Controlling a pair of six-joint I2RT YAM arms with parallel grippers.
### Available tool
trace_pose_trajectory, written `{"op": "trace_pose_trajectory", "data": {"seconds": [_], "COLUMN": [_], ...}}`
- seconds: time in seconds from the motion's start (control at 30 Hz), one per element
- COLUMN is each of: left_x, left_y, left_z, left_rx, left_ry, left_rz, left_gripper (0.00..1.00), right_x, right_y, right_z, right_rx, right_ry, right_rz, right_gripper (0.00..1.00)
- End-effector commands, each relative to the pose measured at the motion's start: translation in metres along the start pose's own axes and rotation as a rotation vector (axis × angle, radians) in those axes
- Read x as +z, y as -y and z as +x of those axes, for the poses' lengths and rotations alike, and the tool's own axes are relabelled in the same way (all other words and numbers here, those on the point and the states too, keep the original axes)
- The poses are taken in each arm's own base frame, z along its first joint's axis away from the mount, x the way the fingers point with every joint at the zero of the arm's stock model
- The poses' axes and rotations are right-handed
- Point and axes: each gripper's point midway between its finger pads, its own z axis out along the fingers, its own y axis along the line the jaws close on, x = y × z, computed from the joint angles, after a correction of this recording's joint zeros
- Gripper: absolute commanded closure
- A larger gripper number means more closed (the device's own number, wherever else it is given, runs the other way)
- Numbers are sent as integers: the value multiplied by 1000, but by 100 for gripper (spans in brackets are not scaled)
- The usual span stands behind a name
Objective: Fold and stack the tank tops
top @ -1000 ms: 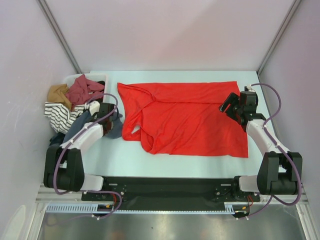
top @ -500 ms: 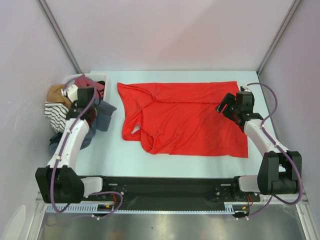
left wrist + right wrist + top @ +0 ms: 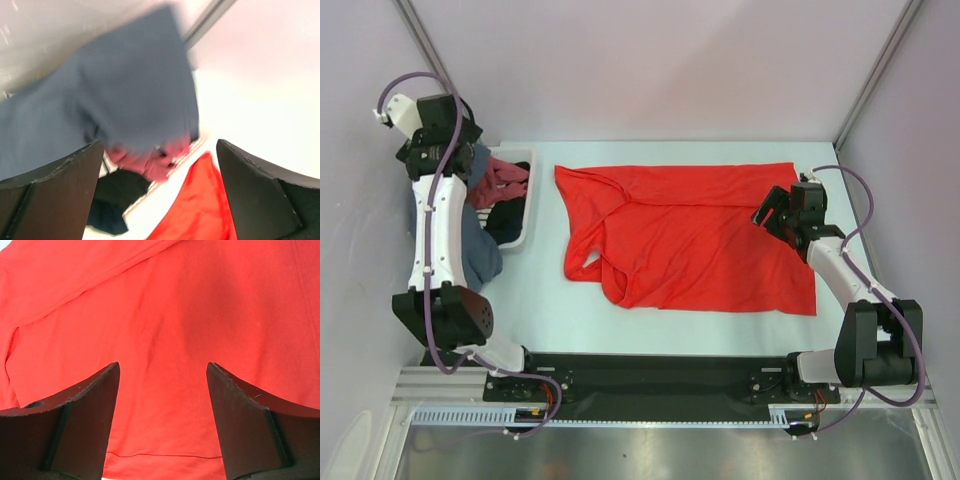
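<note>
Fingers on the left gripper (image 3: 157,145) are spread wide with nothing clamped between them, far as I can see. The navy tank top (image 3: 480,250) shows up blurry right under them, draped down along that arm beside the white basket (image 3: 529,200). Can't tell if it's touching a finger. Meanwhile the red tank top (image 3: 700,230) lies spread on the tabletop (image 3: 540,300), left edge rumpled. Over its right side the right gripper (image 3: 162,367) hovers, fingers well apart, holding nothing. I'd say it's the step of clearing the navy one off the table, back onto the basket, with folding not begun. Next move probably calls for going to the red one to fold it.
</note>
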Motion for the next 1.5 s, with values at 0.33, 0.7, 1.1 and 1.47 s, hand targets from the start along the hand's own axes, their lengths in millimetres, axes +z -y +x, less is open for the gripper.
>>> {"op": "trace_pose_trajectory", "data": {"seconds": [0.33,0.7,1.1,1.47], "left_x": [-91,-85,-95,-133], "left_y": [4,-52,-82,-93], "left_z": [96,173,266,332], "left_rx": [-72,-66,-58,30], "left_ry": [-76,-231,-530,-648], "left_rz": [525,452,382,334], "left_gripper": [0,0,5,11], "right_x": [-51,-76,-90,-93], "right_y": [79,143,165,174], "right_z": [-8,32,63,91], "right_rx": [232,414,507,559], "right_ry": [108,31,-20,-59], "right_rz": [302,423,514,561], "right_gripper": [16,30,39,41]}}
